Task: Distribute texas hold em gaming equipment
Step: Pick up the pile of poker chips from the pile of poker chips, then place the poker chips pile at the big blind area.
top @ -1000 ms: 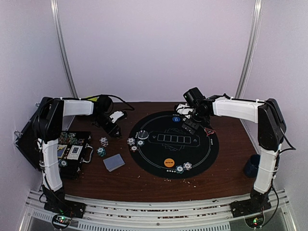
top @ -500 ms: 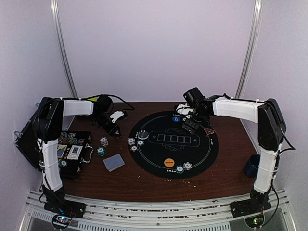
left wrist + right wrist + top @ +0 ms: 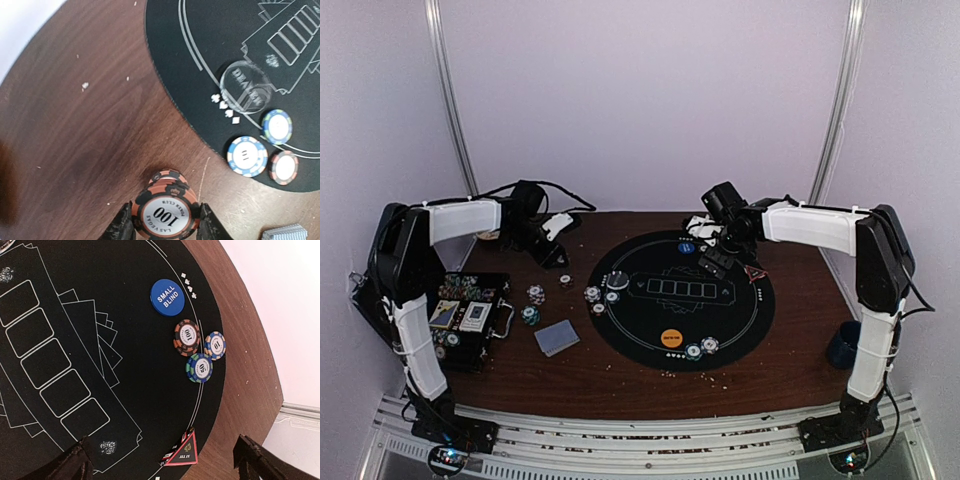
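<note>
Found at the table's left edge: an open black hard-shell chip case. Inside, seen from above: mixed striped chips along the far side, two white-faced rectangular items nearer; finer detail too small to tell. At the right edge: a dark blue mug, contents not visible.

Laid on the brown wood-grain table: a round black felt mat printed with white card outlines.
- Far-right rim: a blue round disc lettered SMALL BLIND. Just beside it, three striped chips clustered: orange-and-black 100, blue-and-white 10, green-and-blue 50. Further along, a red-edged triangular ALL IN marker.
- Left rim: a clear round dealer disc with three striped chips near it.
- Near rim: a dark-lettered orange round disc, two chips just beside.
- Off the mat, on bare wood: a grey-blue-backed card deck.

Left claw: closed on an orange-and-black striped chip marked 100 LAS VEGAS, held flat above the wood, left of the mat. Directly beyond it, on the table: a matching dark-rimmed chip.

Right claw: spread fully wide, gripping nothing, above the mat's far-right part.

Against one second ago: left claw raised and drawn back toward the far-left corner, shoulder swung left. Right arm unchanged.
</note>
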`<state>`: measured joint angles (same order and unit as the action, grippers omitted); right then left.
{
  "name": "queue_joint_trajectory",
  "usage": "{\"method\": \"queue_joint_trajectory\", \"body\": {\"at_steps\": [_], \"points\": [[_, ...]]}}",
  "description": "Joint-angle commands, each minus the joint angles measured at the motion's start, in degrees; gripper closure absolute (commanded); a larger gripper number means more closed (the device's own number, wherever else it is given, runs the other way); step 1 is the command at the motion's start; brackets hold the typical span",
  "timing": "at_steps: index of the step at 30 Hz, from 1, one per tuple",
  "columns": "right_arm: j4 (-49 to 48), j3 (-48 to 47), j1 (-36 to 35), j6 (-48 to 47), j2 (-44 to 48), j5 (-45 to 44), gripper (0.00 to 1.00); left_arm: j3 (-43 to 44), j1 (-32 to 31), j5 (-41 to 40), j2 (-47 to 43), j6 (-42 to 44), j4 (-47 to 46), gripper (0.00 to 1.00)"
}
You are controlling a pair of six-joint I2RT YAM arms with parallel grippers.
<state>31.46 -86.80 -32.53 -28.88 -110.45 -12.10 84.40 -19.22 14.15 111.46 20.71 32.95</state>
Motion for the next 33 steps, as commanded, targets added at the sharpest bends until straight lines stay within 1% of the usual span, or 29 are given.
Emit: {"method": "queue_joint_trajectory", "body": {"at_steps": [1,5,9,15,20,23,30,33], "points": [[-1.0,0.8,2.1,-0.5,2.6,-0.9,0.0,-1.4,-2.5,0.3,-3.5,2.4,-1.6,0.81],[-0.8,0.6,6.4,-0.5,3.6,-0.2,0.0,-0.3,-6.9,-0.2,-4.6,4.1,0.3,0.81],[-0.2,0.6,13.3,-0.6,5.1,1.6,0.0,1.9,-12.9,0.7,-4.9,4.7,1.2,0.81],[0.3,1.1,23.2,-2.0,8.6,6.0,0.0,10.3,-21.8,2.7,-0.5,3.9,4.5,0.8],[-3.8,7.6,24.7,-2.9,13.0,7.7,0.0,16.6,-28.9,2.5,6.0,3.4,6.5,0.8],[-4.5,8.9,24.7,-2.2,13.6,8.2,0.0,20.4,-32.8,2.8,9.5,2.9,7.2,0.8],[-6.2,10.7,24.8,-1.8,14.2,7.6,0.0,30.4,-37.7,4.0,16.7,0.7,8.5,0.8],[-6.6,11.1,24.8,-1.7,14.3,7.4,0.0,33.1,-39.4,4.0,18.7,0.3,8.5,0.8]]}}
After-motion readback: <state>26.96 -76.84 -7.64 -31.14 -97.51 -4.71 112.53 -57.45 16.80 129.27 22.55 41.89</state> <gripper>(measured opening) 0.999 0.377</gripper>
